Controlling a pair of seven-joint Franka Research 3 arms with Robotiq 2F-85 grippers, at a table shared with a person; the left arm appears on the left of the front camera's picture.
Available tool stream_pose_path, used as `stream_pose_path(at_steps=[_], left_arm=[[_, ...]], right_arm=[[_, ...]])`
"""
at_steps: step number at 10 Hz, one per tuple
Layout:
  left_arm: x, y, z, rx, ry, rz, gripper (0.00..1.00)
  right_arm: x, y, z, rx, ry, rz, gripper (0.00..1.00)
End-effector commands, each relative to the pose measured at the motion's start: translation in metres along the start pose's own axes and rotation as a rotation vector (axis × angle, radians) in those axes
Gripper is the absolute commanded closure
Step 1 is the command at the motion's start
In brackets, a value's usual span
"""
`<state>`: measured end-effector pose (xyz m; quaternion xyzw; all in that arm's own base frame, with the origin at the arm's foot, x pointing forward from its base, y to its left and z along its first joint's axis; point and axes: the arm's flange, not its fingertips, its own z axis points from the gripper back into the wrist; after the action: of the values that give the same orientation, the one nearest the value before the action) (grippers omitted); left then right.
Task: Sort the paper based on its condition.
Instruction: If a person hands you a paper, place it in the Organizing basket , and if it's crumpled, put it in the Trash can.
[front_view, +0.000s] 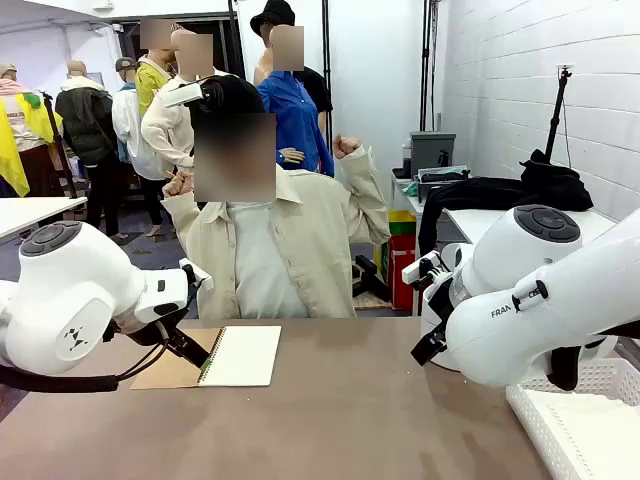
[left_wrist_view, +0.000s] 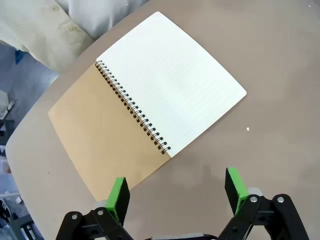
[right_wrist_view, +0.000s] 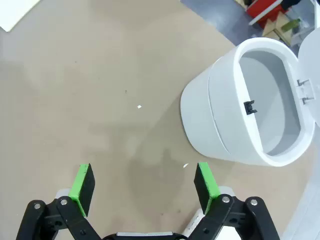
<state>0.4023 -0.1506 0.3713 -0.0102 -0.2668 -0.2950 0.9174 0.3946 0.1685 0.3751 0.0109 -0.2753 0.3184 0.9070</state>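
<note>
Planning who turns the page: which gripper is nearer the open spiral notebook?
Left. The left gripper hovers open just off the notebook's brown-cover edge; the right gripper hovers open beside the white bin, with the notebook far off.

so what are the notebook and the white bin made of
Notebook: cover looks like matte brown kraft card, page like lined off-white paper, coil like dark wire. Bin: probably smooth white moulded plastic, judging by its even, faintly glossy wall and thin rim.
</note>
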Motion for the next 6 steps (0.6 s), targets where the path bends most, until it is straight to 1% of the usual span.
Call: stream_pose_path(at_steps=[1,6], left_arm=[[0.0,0.0,0.0,0.0,0.0,0.0,0.0],[0.0,0.0,0.0,0.0,0.0,0.0,0.0]], right_arm=[[0.0,0.0,-0.0001,0.0,0.0,0.0,0.0],[0.0,0.0,-0.0001,0.0,0.0,0.0,0.0]])
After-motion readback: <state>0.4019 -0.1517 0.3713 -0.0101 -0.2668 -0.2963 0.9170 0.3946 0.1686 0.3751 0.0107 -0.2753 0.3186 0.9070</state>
